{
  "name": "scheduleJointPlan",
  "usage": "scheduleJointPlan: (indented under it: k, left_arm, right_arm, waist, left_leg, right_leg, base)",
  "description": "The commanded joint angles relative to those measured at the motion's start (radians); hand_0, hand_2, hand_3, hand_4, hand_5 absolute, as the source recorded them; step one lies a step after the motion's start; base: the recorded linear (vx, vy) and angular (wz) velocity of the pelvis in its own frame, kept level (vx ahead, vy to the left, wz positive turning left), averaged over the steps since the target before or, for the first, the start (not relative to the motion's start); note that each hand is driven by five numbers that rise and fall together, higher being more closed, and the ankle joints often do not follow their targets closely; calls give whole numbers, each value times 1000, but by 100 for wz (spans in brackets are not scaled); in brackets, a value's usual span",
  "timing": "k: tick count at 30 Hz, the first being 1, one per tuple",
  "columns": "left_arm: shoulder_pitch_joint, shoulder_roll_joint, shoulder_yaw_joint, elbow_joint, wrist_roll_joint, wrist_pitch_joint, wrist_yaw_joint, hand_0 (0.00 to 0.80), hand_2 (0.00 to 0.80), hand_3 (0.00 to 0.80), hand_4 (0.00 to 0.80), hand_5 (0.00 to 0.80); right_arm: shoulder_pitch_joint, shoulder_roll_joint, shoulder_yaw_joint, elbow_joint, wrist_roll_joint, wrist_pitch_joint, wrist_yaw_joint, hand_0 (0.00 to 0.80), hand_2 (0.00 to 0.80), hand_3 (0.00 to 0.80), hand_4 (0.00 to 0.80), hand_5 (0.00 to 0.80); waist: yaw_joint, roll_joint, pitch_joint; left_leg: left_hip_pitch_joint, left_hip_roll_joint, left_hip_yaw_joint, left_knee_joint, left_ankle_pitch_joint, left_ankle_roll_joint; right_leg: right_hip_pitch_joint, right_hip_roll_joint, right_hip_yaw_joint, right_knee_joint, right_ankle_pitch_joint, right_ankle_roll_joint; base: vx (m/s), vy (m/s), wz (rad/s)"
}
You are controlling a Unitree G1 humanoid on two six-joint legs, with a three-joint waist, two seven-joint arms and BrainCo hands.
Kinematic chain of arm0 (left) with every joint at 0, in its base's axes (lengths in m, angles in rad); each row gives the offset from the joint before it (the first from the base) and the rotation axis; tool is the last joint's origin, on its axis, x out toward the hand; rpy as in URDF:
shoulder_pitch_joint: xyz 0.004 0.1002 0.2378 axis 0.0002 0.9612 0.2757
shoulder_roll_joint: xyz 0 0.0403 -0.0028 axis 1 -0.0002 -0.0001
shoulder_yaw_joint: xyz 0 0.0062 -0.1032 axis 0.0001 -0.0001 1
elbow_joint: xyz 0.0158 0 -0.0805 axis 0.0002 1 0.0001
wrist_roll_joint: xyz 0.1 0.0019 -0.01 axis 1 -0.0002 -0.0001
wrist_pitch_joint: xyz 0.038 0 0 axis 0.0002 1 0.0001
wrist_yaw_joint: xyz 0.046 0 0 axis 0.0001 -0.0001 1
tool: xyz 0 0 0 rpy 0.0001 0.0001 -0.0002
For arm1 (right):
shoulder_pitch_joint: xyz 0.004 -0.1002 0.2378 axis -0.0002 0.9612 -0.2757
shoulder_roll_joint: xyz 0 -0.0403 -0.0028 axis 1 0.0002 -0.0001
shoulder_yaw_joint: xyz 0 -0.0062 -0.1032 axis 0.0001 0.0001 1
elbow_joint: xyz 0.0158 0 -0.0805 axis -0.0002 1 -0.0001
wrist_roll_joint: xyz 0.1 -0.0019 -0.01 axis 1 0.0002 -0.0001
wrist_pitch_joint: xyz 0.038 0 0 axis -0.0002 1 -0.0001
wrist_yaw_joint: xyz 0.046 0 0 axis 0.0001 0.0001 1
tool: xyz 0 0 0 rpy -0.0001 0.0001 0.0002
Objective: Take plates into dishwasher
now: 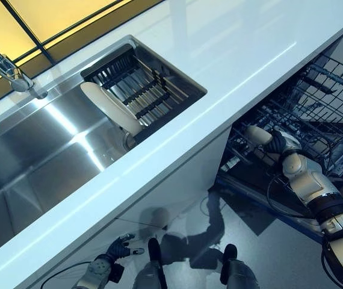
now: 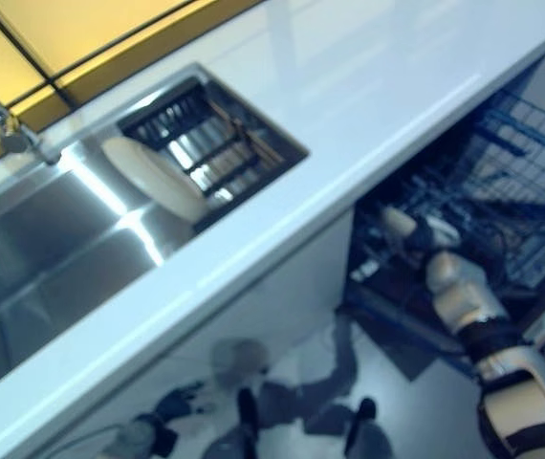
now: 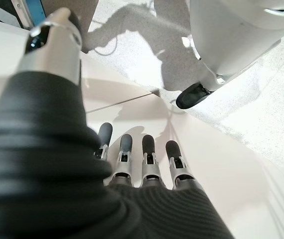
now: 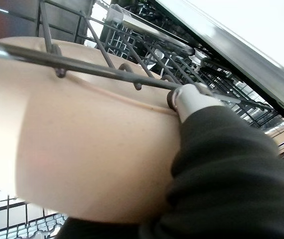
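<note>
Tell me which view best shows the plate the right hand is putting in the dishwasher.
The right wrist view: the cream round plate fills it, pressed under dark rack wires. In the eye views only its edge shows beyond the right hand. The left wrist view misses it.

Matt cream plate [image 4: 82, 164]; wire-metal rack [image 1: 328, 102]; brushed steel sink [image 1: 33, 162].

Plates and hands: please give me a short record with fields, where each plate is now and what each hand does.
plate in sink: one cream plate leans on edge against the dark rack in the sink
plate at dishwasher: a second cream plate sits among the wires of the dishwasher rack
right hand: in the dishwasher rack, holding that plate
left hand: low by the cabinet front, fingers straight, holds nothing
</note>
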Motion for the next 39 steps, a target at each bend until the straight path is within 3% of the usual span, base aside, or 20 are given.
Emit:
scheduleJointPlan:
  k: [1,9,10,11,12,13,14,15,26,39]
  left_arm:
    - [-40,28,-16,-31,-44,-33,20,0,0,0,0,0]
    - [-39,26,-21,-35,-51,-40,25,0,0,0,0,0]
    - [-41,26,-24,-39,-52,-36,26,0,0,0,0,0]
    - [-41,26,-24,-39,-52,-36,27,0,0,0,0,0]
    - [-40,25,-26,-41,-53,-36,28,0,0,0,0,0]
    - [-40,26,-26,-41,-53,-35,28,0,0,0,0,0]
    - [-40,26,-25,-40,-53,-35,26,0,0,0,0,0]
    - [-40,27,-26,-39,-54,-36,26,0,0,0,0,0]
    - [-30,26,-17,-40,-38,-19,34,0,0,0,0,0]
    - [-3,38,27,-20,-4,10,53,0,0,0,0,0]
  right_arm:
    - [-40,-43,40,45,-7,21,-14,800,800,800,800,800]
    - [-50,-50,35,75,0,34,-18,800,800,800,800,800]
    - [-50,-50,34,81,-2,37,-20,693,693,693,693,693]
    - [-50,-50,34,81,-2,37,-20,637,637,637,637,637]
    - [-51,-50,33,85,-2,37,-21,483,483,483,483,483]
    - [-52,-51,33,87,-1,37,-21,386,386,386,386,386]
    - [-51,-52,32,86,4,39,-23,53,53,53,53,53]
    - [-51,-52,31,87,3,37,-24,0,0,0,0,0]
    - [-4,-49,-10,27,6,30,-50,0,0,0,0,0]
    - [115,-53,-109,-155,-5,-7,-59,0,0,0,0,0]
  waist:
    - [33,-7,-20]
    - [32,1,-15]
    - [32,2,-14]
    - [32,2,-14]
    - [32,3,-13]
    - [32,3,-13]
    - [32,3,-13]
    - [32,3,-13]
    - [23,-10,-11]
    - [3,-48,-9]
  left_leg:
    - [-40,7,-12,-21,56,-4]
    - [-40,3,-8,-23,59,-2]
    - [-41,2,-9,-21,59,-2]
    - [-41,2,-9,-21,59,-2]
    - [-41,2,-9,-21,59,-2]
    - [-40,2,-9,-21,58,-2]
    - [-39,2,-8,-22,59,-2]
    - [-38,2,-7,-22,59,-2]
    - [-22,2,-2,-29,58,1]
    - [-13,14,7,-37,60,1]
  right_leg:
    - [20,-21,-27,49,-39,13]
    - [17,-26,-25,51,-38,14]
    - [14,-28,-25,54,-37,14]
    - [14,-28,-25,54,-37,14]
    - [14,-29,-25,54,-37,15]
    - [15,-30,-26,54,-37,15]
    - [17,-31,-27,53,-36,15]
    - [18,-31,-27,52,-35,16]
    - [34,-27,-26,30,-24,19]
    - [50,-7,-12,0,-8,27]
  base:
    - [0,0,0]
    - [0,0,0]
    - [0,0,0]
    - [0,0,0]
    - [0,0,0]
    - [0,0,0]
    - [0,0,0]
    - [0,0,0]
    - [0,0,0]
    - [0,0,0]
